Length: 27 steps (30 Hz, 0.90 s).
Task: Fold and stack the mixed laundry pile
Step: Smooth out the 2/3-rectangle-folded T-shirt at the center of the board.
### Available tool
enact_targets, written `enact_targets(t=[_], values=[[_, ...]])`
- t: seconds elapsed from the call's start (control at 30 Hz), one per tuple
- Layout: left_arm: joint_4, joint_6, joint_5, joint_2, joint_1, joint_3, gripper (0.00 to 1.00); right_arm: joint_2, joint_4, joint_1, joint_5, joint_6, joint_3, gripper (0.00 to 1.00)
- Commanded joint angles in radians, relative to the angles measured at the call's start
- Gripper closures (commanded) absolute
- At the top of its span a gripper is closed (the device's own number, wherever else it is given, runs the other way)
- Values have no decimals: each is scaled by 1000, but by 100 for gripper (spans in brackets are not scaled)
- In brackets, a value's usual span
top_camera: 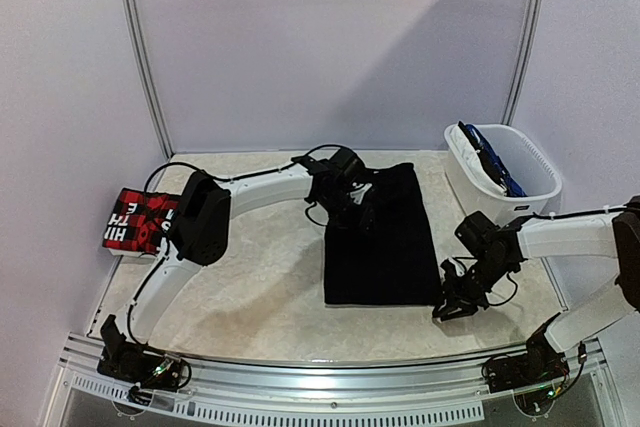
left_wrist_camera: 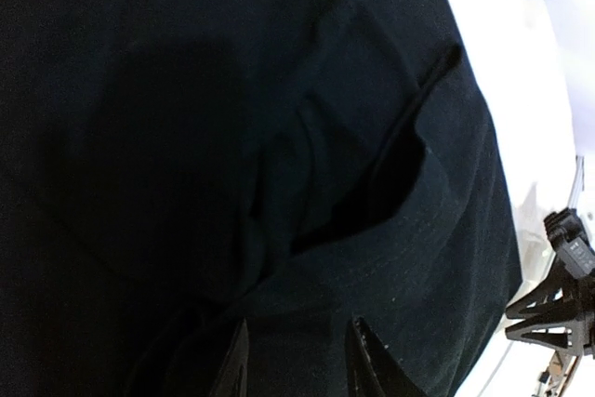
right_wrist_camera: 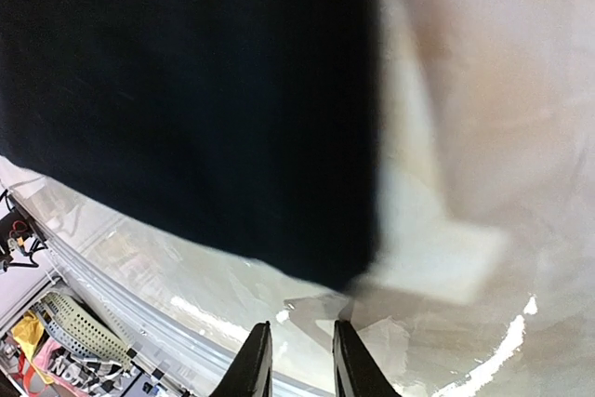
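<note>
A plain black garment (top_camera: 380,237) lies spread flat in the middle of the table. My left gripper (top_camera: 358,209) hovers over its upper left part. In the left wrist view its fingers (left_wrist_camera: 299,323) stand apart over folds of the black cloth (left_wrist_camera: 279,137), gripping nothing that I can see. My right gripper (top_camera: 455,302) is low beside the garment's near right corner. Its fingers (right_wrist_camera: 301,324) are slightly apart over bare table, just short of the cloth's corner (right_wrist_camera: 344,267). A red-black plaid garment (top_camera: 140,222) with white lettering lies folded at the far left. A blue plaid shirt (top_camera: 492,159) sits in the basket.
A white plastic basket (top_camera: 530,187) stands at the back right, close behind the right arm. The table's metal front rail (top_camera: 320,372) runs along the near edge. White walls and a curved frame close off the back and sides.
</note>
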Motion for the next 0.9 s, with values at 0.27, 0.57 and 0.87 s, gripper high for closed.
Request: enact_targets(t=[0.27,0.57,0.87], values=[[-20,139,-267,-449,63,-402,56,-131,-157,1,108,13,74,73],[38,218,-565,-814,-10,-805,29,-130,-78,-1,87,35,123,59],[116,225,-751,-978,-68,-1036,3,-99,2,-26,40,58,87,53]])
